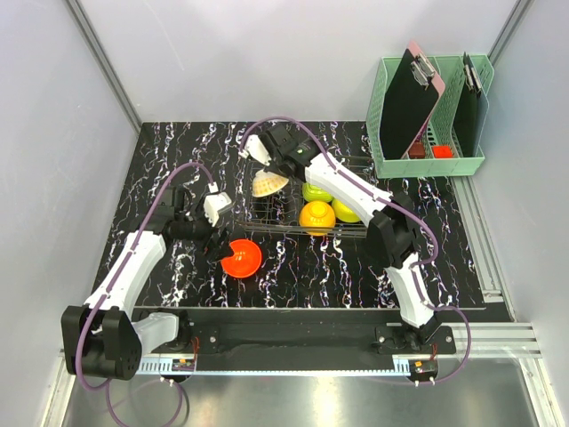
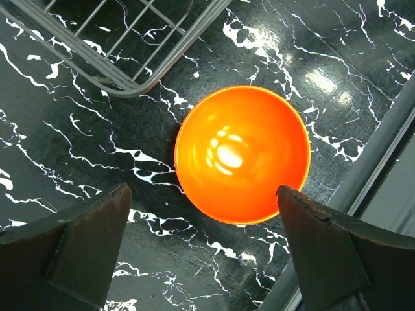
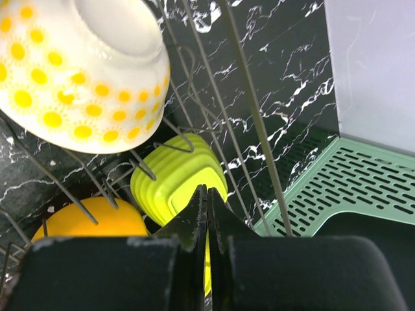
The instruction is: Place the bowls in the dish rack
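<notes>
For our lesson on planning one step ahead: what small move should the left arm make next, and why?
Probably lower the left gripper and close it on the red-orange bowl. Its open fingers frame that bowl in the left wrist view, one on each side, and it sits upright on the table beside the dish rack, not yet loaded.

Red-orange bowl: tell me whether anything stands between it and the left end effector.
Nothing visible does. The red-orange bowl sits upright on the table directly under the open left end effector. A corner of the dish rack lies to one side, clear of the bowl.
</notes>
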